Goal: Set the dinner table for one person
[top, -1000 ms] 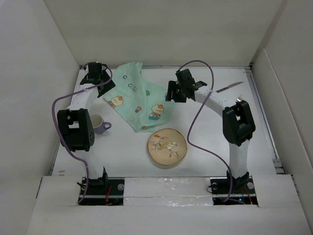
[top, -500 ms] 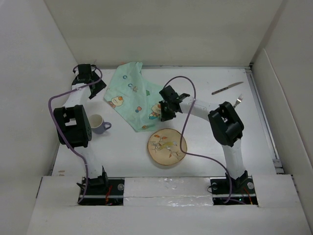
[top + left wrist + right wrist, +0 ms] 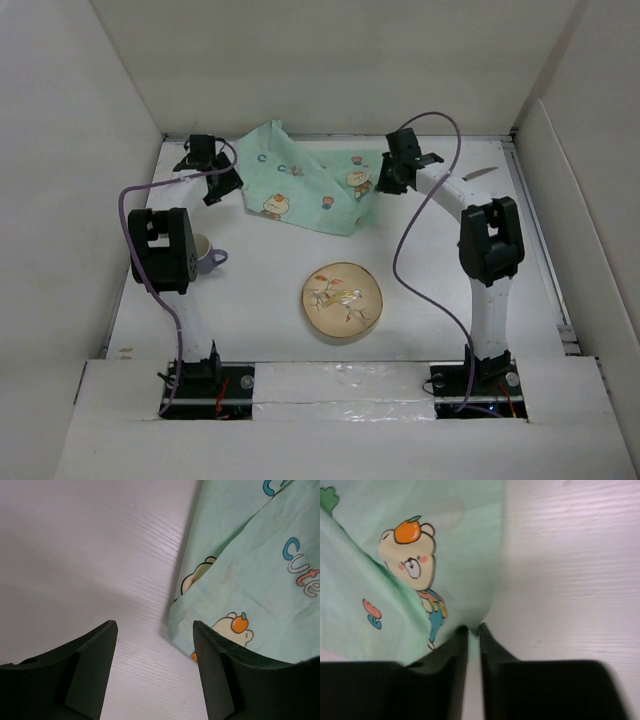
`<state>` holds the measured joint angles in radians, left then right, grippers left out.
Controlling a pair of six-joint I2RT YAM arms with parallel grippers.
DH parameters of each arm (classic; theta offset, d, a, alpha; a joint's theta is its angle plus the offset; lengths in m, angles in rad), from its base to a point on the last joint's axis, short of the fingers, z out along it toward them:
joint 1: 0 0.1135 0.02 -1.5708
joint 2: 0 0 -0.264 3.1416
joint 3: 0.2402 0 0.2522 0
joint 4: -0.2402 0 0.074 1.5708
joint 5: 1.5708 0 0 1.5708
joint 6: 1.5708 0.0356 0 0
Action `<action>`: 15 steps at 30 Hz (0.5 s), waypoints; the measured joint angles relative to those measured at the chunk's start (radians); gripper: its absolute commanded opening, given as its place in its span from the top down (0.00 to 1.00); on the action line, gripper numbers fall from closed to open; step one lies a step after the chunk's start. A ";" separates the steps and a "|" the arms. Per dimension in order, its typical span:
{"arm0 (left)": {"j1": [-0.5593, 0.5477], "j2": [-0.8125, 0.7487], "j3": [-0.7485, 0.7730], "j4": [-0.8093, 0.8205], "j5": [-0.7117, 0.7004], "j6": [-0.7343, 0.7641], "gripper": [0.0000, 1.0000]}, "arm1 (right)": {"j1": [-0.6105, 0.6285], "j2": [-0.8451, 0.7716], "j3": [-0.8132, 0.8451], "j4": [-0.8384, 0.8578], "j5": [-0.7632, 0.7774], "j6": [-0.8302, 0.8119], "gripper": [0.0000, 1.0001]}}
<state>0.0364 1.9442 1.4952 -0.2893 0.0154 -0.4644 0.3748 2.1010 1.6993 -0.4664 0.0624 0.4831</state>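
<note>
The dinner table [image 3: 260,300] is a white tabletop with white side walls. A mint-green cartoon-print cloth mat [image 3: 300,185] lies spread at the back middle. My right gripper [image 3: 384,180] is shut on the cloth's right corner; in the right wrist view [image 3: 472,628] the cloth [image 3: 420,555] is pinched between the fingertips. My left gripper [image 3: 222,183] is open and empty just left of the cloth. In the left wrist view [image 3: 155,630] its right finger [image 3: 215,665] is at the cloth's edge [image 3: 250,580]. A round patterned plate [image 3: 342,300] lies in the near middle.
A lilac mug [image 3: 203,252] stands at the left, beside the left arm's elbow. A knife [image 3: 484,173] lies at the far right, partly behind the right arm. White walls close in the table at the left, back and right.
My right gripper dropped to the cloth's near corner, shut on it and pulled it to the far right, spreading the cloth. My left gripper swung left, then back to the cloth's left edge.
</note>
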 measured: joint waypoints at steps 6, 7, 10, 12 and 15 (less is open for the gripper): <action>-0.090 0.074 0.025 -0.024 0.030 0.026 0.41 | -0.092 -0.021 0.003 -0.027 0.020 -0.032 0.32; -0.092 0.077 0.026 -0.024 0.029 0.027 0.41 | -0.092 -0.036 -0.024 -0.027 0.021 -0.032 0.38; -0.095 0.083 0.028 -0.026 0.032 0.032 0.42 | -0.092 -0.117 -0.157 -0.016 0.016 -0.019 0.69; -0.091 0.090 0.052 -0.042 0.030 0.038 0.42 | -0.092 -0.159 -0.221 -0.018 0.005 -0.008 0.67; -0.087 0.122 0.114 -0.051 0.024 0.043 0.42 | -0.080 -0.178 -0.261 -0.017 -0.002 0.004 0.48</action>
<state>-0.0505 2.0666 1.6089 -0.3401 0.0391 -0.4217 0.2943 1.9228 1.4384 -0.4835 0.0605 0.4870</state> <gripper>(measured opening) 0.584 0.421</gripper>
